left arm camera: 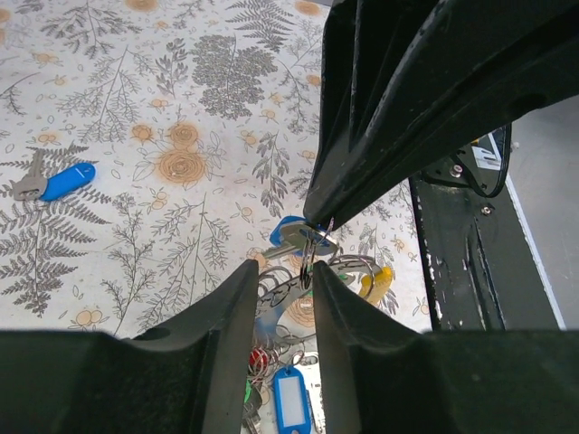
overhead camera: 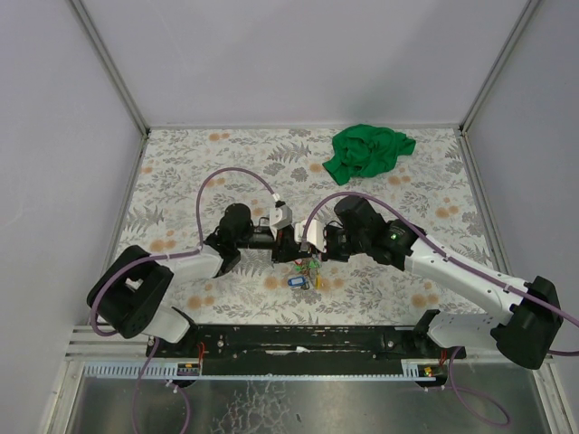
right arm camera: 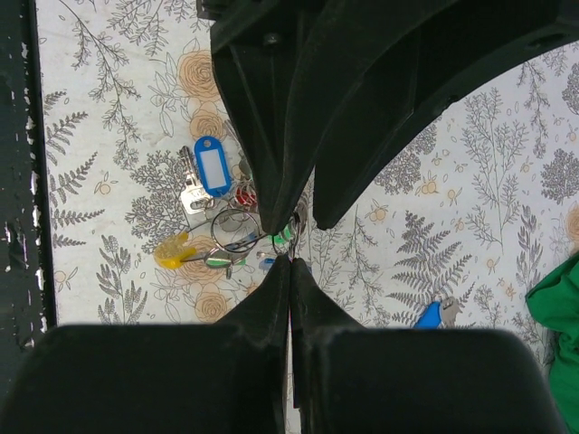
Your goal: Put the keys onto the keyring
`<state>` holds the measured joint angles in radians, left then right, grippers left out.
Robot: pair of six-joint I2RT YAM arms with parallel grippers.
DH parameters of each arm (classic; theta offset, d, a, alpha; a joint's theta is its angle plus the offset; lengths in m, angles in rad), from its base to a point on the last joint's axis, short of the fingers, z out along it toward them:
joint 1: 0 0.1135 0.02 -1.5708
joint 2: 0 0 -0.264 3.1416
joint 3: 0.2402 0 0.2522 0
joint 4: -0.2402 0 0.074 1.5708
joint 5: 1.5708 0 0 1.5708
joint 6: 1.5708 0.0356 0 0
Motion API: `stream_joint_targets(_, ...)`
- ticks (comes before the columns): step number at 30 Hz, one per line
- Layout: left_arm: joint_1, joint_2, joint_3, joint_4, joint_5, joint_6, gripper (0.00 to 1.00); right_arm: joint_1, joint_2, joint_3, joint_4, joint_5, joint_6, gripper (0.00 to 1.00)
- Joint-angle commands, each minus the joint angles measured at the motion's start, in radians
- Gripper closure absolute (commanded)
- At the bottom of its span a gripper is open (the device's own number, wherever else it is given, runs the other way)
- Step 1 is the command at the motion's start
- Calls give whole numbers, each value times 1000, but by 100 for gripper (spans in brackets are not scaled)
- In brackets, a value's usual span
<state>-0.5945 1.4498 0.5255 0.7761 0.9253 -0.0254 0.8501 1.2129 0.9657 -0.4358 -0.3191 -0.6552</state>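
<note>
Silvery keyring (left arm camera: 308, 256) sits pinched by right gripper (right arm camera: 289, 264), left gripper (left arm camera: 285, 271) narrowly parted; overhead hides this.

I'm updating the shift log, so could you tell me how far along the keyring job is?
Not done yet: a yellow key and others appear bunched on the keyring, beside a blue tag. In hand: the right gripper is pinched shut, apparently on the ring wire, and the left gripper straddles the same spot. Left: one blue key lies apart on the table, unthreaded.

The right pincer (left arm camera: 318, 220) holds the keyring (left arm camera: 309, 253) over the keys (left arm camera: 375, 282).
</note>
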Motion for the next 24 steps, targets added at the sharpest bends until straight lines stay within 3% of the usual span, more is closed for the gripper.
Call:
stream_joint_targets(1, 2, 21, 36, -3, 57, 2, 73, -4, -6, 58, 19, -34, -9, 100)
stream_joint_targets(5, 1, 28, 41, 4, 74, -9, 85, -4, -1, 65, 14, -38, -7, 100)
stream_joint_targets(8, 1, 17, 34, 7, 63, -8, 100, -2, 6, 72, 0, -32, -3, 100)
stream_joint_targets(15, 1, -76, -12, -2, -60, 2, 100, 3, 14, 81, -65, 86, 47, 100)
stream_joint_targets(24, -23, -175, -77, 47, -102, 29, 100, 2, 83, 140, -139, 75, 69, 100)
